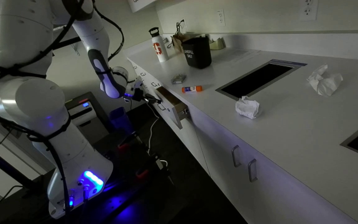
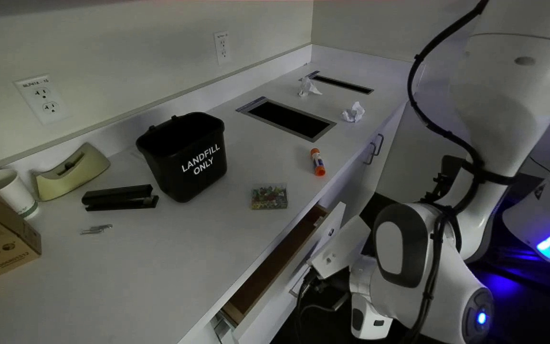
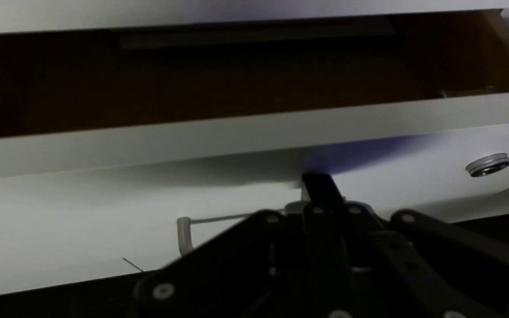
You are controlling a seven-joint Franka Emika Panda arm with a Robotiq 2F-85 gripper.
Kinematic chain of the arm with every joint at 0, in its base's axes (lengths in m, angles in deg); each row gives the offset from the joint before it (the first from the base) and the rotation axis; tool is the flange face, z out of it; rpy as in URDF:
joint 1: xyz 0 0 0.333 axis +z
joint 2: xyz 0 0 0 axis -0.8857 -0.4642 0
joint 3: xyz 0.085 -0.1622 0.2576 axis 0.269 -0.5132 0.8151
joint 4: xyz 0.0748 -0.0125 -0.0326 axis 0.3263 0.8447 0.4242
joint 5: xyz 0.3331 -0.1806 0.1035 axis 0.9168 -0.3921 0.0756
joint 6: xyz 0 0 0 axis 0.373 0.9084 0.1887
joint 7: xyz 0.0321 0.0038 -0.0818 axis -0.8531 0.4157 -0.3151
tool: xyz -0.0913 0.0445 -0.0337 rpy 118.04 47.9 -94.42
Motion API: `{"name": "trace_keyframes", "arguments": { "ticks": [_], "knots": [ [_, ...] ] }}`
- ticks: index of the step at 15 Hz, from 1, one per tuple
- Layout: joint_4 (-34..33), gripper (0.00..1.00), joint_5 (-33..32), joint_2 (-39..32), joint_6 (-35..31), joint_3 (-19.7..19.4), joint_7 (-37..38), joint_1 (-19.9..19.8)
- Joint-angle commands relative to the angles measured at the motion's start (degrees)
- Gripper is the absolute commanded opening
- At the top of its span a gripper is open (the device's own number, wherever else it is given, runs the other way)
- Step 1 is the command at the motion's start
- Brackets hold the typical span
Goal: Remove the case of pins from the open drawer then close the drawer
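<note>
The case of pins (image 2: pixel 269 197), a clear box with colourful contents, lies flat on the white counter (image 2: pixel 160 277) near its front edge, outside the drawer (image 3: pixel 254 134). The drawer is pulled out just below that edge, its brown inside showing. Inside at one end, close to the front panel (image 3: pixel 82 207), is a small pale thing (image 3: pixel 469 92), too dim to name.

The gripper (image 3: pixel 320 187) stands in front of that panel in the wrist view, its fingers together with no gap between them and no object seen in their hold. Whether the tips touch the panel, I cannot tell. A handle (image 3: pixel 184 234) on the panel runs partly behind the gripper; a round lock (image 3: pixel 488 164) sits off to one side.

Apart from the case, also near the edge, lies a glue stick (image 2: pixel 318 162) with orange ends. Farther back an upright black bin (image 2: pixel 170 165) reads "LANDFILL ONLY". Near it are a stapler (image 2: pixel 117 197) and a yellowish tape dispenser (image 2: pixel 65 184), then a paper cup (image 2: pixel 15 192) and a cardboard box (image 2: pixel 3 253). In an exterior view a white bottle (image 1: pixel 159 46) stands upright. Crumpled paper (image 2: pixel 353 112) lies near a dark slot (image 2: pixel 291 118).
</note>
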Motion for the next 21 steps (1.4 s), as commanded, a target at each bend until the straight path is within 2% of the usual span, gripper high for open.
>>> {"name": "trace_keyframes", "arguments": {
  "ticks": [1,4,9,12,15,18,21],
  "knots": [
    [-2.7,0.0,-1.0,-2.1,1.5,0.1,-1.1,-1.4],
    [-1.1,0.0,-0.3,-0.6,1.5,1.1,-0.5,-1.4],
    [9.9,0.0,4.3,10.7,0.7,6.1,0.1,-2.0],
    [15.4,0.0,10.9,18.9,-0.3,9.5,-2.0,-3.0],
    [19.5,0.0,21.0,27.6,-5.8,12.5,-9.5,-5.7],
    [21.3,0.0,31.1,33.9,-8.6,13.2,-18.2,-6.1],
    [22.4,0.0,38.9,38.4,-9.7,12.3,-25.1,-5.1]
  ]
}}
